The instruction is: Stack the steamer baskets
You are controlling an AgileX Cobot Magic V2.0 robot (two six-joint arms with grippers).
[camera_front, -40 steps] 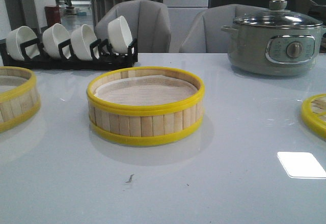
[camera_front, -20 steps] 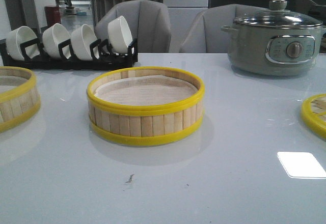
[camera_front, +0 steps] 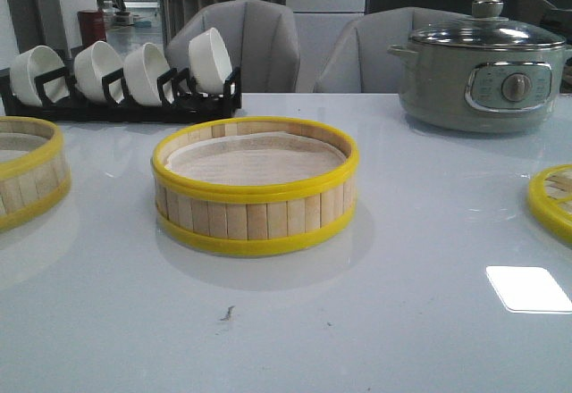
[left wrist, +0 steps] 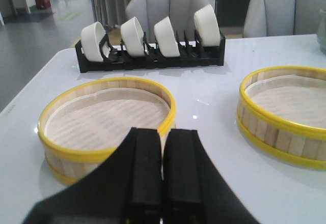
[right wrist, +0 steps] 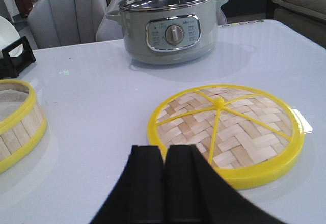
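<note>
One steamer basket (camera_front: 256, 186) with pale slats and yellow rims stands in the middle of the white table. A second steamer basket (camera_front: 29, 170) sits at the table's left edge, cut off in the front view. In the left wrist view that second basket (left wrist: 104, 122) lies just beyond my left gripper (left wrist: 163, 135), which is shut and empty; the middle basket (left wrist: 285, 112) is off to one side. My right gripper (right wrist: 164, 151) is shut and empty, close to the rim of the flat woven lid (right wrist: 226, 130). Neither gripper appears in the front view.
A black rack holding several white bowls (camera_front: 125, 76) stands at the back left. A grey electric pot (camera_front: 483, 67) with a glass lid is at the back right. The woven lid (camera_front: 552, 198) lies at the right edge. Grey chairs stand behind the table.
</note>
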